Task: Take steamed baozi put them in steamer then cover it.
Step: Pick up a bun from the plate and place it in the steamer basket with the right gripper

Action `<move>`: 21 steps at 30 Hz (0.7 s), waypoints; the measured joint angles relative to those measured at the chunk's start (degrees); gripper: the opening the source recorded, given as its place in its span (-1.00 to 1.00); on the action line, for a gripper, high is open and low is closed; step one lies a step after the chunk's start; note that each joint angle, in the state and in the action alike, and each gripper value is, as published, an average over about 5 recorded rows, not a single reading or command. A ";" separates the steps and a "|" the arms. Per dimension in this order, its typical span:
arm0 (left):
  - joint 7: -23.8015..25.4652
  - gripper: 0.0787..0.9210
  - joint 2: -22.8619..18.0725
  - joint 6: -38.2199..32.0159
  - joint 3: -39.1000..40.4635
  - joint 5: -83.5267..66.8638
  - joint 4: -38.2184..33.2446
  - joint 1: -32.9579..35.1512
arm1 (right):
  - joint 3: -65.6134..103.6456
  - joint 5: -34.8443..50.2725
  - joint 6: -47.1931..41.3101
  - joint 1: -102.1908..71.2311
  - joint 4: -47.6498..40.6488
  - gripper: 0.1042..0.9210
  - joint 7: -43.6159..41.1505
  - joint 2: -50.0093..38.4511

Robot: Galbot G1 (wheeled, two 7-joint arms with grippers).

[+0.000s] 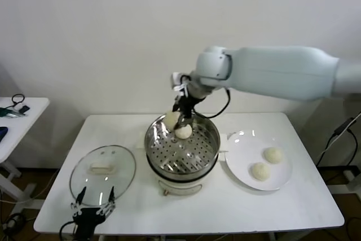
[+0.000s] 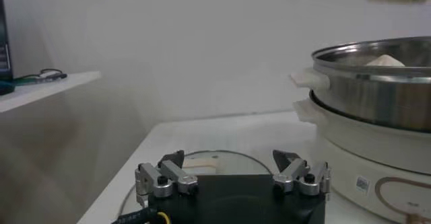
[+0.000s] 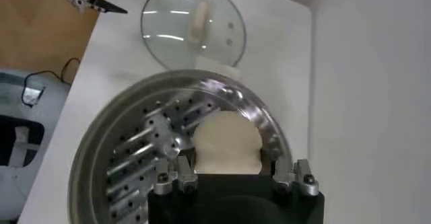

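Left tool (image 1: 93,202) parked at the near edge of the worktop (image 1: 316,207), jaws spread wide, holding nothing, just in front of the cover (image 1: 102,174). Cover lies flat on the worktop, handle up, beside the steamer (image 1: 182,152) and not yet on it.

Steamer at mid-worktop, open. Perforated tray bare across the near and middle part. Two baozi at the far rim: one resting in the tray (image 1: 171,119), the other (image 1: 183,131) gripped by the right tool (image 1: 184,118), jaws narrowed onto it, well above the tray.

White plate (image 1: 242,142) on the steamer's right side carries the other two baozi (image 1: 273,154), side by side but apart.

Progress, judged: roughly halfway through loading. One bun in, one being set down. Left to do: release, move two from the plate, then fit the cover.
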 measured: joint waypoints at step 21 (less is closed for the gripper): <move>-0.34 0.77 -0.29 -0.39 -0.03 -0.04 -0.64 0.73 | 0.68 -4.87 -3.63 -11.16 -6.13 0.62 5.26 6.31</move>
